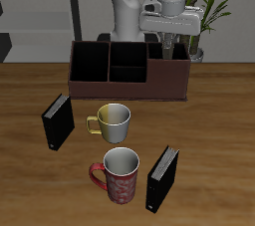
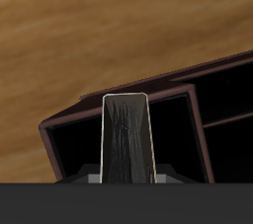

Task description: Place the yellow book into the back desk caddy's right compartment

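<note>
My gripper (image 1: 168,41) is shut on the yellow book (image 1: 169,47), a slim tan-edged book that hangs upright from the fingers. It is held in the end section of the long reddish-brown desk caddy (image 1: 100,79) standing at the back of the table. In the wrist view the book (image 2: 126,141) points down into the wide undivided compartment (image 2: 74,151) with its dark interior, inside the caddy's brown wall (image 2: 148,83). The book's lower end is inside the compartment, below the rim. I cannot tell whether it touches the caddy's floor.
Two black books stand on the table, one (image 1: 58,121) nearer the caddy and one (image 1: 162,178) by the front edge. A yellow-handled mug (image 1: 114,120) and a red patterned mug (image 1: 119,176) stand between them. A potted plant (image 1: 204,16) is behind the caddy.
</note>
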